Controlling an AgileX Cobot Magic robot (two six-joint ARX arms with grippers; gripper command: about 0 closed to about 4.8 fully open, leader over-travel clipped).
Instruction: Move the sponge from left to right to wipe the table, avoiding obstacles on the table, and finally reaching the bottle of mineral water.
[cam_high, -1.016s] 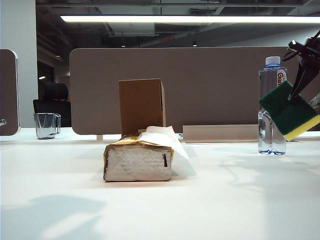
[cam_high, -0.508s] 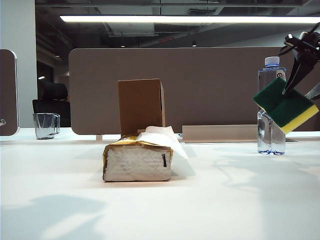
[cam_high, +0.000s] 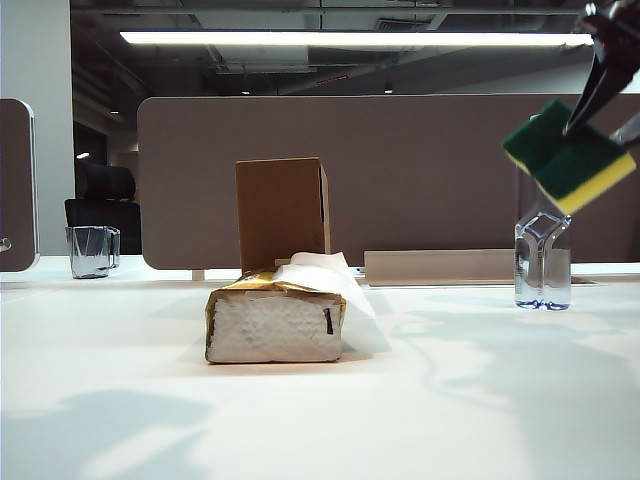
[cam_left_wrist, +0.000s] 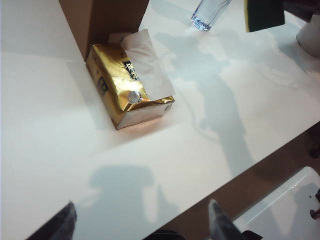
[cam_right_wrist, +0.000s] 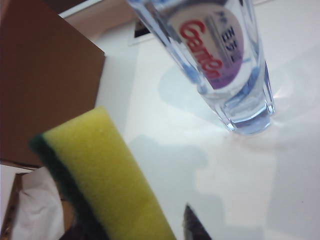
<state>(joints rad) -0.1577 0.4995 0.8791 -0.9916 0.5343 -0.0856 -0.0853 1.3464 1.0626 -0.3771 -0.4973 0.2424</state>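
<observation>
The yellow sponge (cam_high: 570, 160) with its dark green face hangs tilted in the air at the upper right, in front of the top of the bottle of mineral water (cam_high: 543, 265). My right gripper (cam_high: 590, 110) is shut on the sponge from above. The right wrist view shows the sponge (cam_right_wrist: 100, 170) close up, between the jaws of my right gripper (cam_right_wrist: 135, 225), with the bottle (cam_right_wrist: 220, 55) standing beyond. The obstacles stand mid-table: the gold tissue pack (cam_high: 277, 320) and behind it the brown cardboard box (cam_high: 283, 210). My left gripper (cam_left_wrist: 142, 220) hovers open and empty over the white table (cam_left_wrist: 45, 150), short of the tissue pack (cam_left_wrist: 127, 85).
A clear glass cup (cam_high: 93, 250) stands at the far left back. A grey partition (cam_high: 400, 170) closes off the back of the table, with a low grey strip (cam_high: 440, 265) at its foot. The table's near edge (cam_left_wrist: 250, 170) runs beside my left gripper.
My right gripper has risen with the sponge, which now covers the bottle's cap and label. The left arm has not moved.
</observation>
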